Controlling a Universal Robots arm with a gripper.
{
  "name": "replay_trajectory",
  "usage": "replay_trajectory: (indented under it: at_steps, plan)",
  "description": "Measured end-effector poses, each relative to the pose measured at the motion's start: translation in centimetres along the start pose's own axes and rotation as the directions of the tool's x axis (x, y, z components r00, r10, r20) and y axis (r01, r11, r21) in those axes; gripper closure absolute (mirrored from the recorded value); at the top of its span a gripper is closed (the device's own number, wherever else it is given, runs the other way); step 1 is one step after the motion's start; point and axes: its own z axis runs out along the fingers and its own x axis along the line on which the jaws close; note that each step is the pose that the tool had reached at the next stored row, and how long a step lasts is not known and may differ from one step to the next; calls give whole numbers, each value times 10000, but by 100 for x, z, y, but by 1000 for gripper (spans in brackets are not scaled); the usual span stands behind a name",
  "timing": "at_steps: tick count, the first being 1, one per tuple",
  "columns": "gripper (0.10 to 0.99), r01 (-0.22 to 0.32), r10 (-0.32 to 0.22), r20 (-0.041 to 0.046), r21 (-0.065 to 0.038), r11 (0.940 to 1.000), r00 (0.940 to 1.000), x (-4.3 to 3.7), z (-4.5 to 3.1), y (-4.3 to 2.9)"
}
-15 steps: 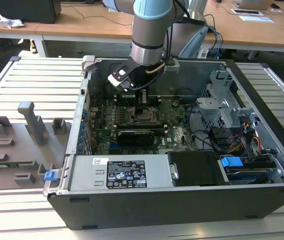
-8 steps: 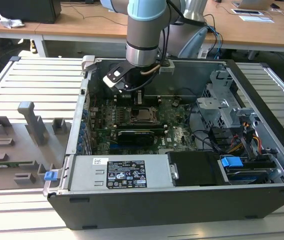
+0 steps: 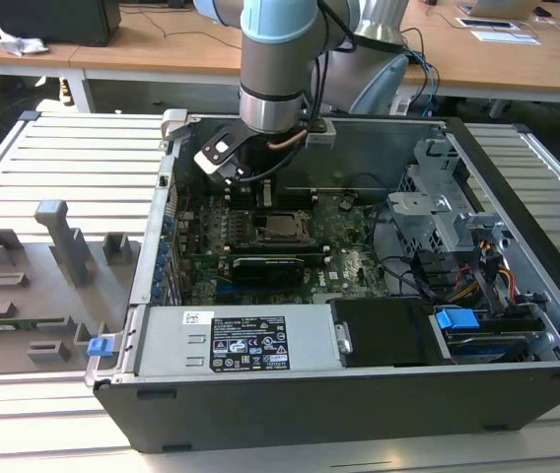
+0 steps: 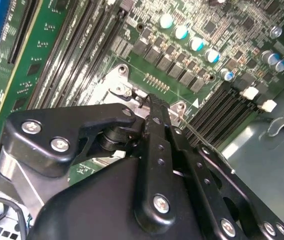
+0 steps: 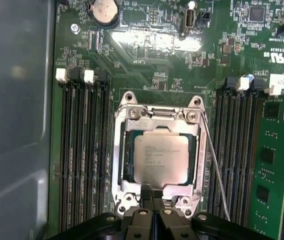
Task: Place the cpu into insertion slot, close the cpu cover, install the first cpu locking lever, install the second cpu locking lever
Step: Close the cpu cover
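cpu (image 5: pixel 161 159) sits in the insertion slot (image 5: pixel 125 161) under the lowered cpu cover (image 5: pixel 158 114), gripper (image 5: pixel 152 194) with fingers together at the cover's edge; looks like lever 1 step: thin locking lever (image 5: pixel 215 165) seems unlatched, needs precise hooking.

In the first wrist view we've got open air straight above the cpu cover (image 5: pixel 118 150). Memory slots (image 5: pixel 82 150) flank it on two sides, low ridges, and the thin locking lever (image 5: pixel 213 165) slants out over one bank. The gripper (image 5: pixel 152 194), jaws pressed together, crowds one edge of the frame. In the exterior view the drive cage (image 3: pixel 438 212) walls off the exterior view's right, the case wall (image 3: pixel 152 246) its left, the power supply (image 3: pixel 162 340) the near side
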Motion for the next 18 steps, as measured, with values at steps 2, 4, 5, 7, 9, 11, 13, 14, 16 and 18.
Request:
replay_trajectory:
  at_steps: [2,4,5,7,9,11,13,14,16,18]
  plan:
    - [980,38,-38,-115,-3,10000,9999,-4,-9,77]
    - [980,52,-52,-162,0,10000,9999,-6,-15,115]
    - [980,62,-62,-184,1,10000,9998,-8,-23,133]
    - [980,71,-71,-193,6,10000,9998,-9,-64,158]
    - [980,70,-70,-193,18,10000,9998,-10,-109,171]
    - [980,70,-69,-195,54,10000,9998,-31,-115,194]
    - [980,70,-69,-196,57,10000,9998,-76,-112,193]
    - [980,71,-70,-195,58,10000,9998,-107,-112,192]
    - [980,70,-69,-196,58,10000,9998,-157,-112,189]
    - [980,69,-68,-198,72,9999,9998,-179,-111,224]
